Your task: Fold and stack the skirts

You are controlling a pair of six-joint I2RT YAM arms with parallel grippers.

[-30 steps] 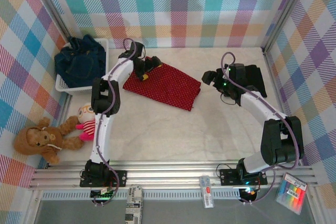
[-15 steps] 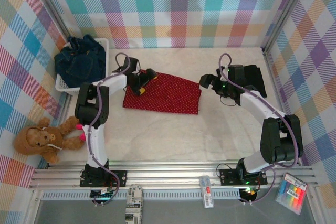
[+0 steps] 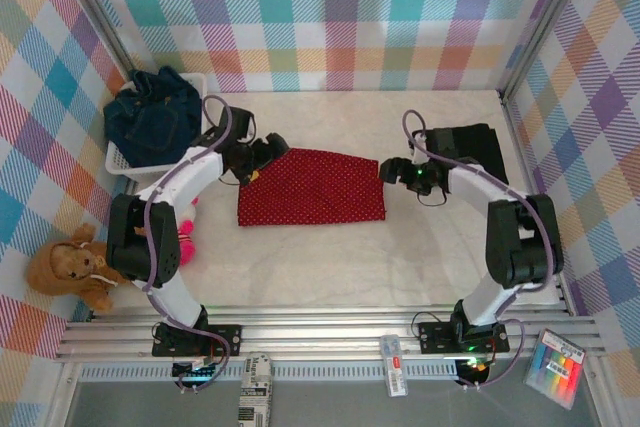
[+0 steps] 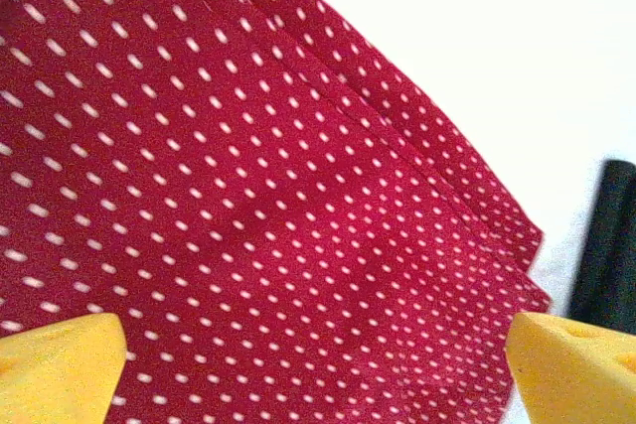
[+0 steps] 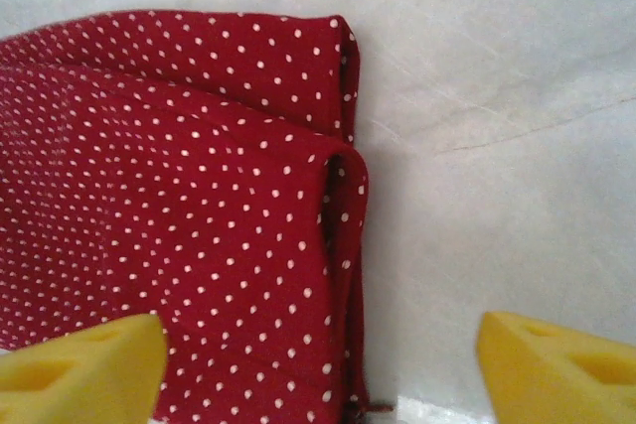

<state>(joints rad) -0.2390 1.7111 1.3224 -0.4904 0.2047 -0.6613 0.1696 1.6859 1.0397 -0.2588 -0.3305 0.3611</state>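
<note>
The red skirt with white dots (image 3: 312,187) lies flat, folded into a rectangle, mid-table. My left gripper (image 3: 265,155) hovers at its far left corner. In the left wrist view its yellow fingertips (image 4: 60,372) stand wide apart over the dotted cloth (image 4: 248,196), so the left gripper (image 4: 318,374) is open and holds nothing. My right gripper (image 3: 388,169) sits at the skirt's right edge. It is open too (image 5: 318,369), its fingertips (image 5: 556,364) straddling the folded edge (image 5: 338,245). A black skirt (image 3: 465,140) lies at the back right. Dark denim skirts (image 3: 153,115) fill the basket.
The white mesh basket (image 3: 122,164) stands at the back left by the wall. A brown plush toy (image 3: 65,267) and a pink one (image 3: 185,237) lie at the left, near my left arm. Bare tabletop (image 3: 330,267) stretches in front of the red skirt.
The red skirt turned from slanted to straight and slid nearer. My left gripper swung left with its corner. My right gripper came down at the skirt's right edge.
</note>
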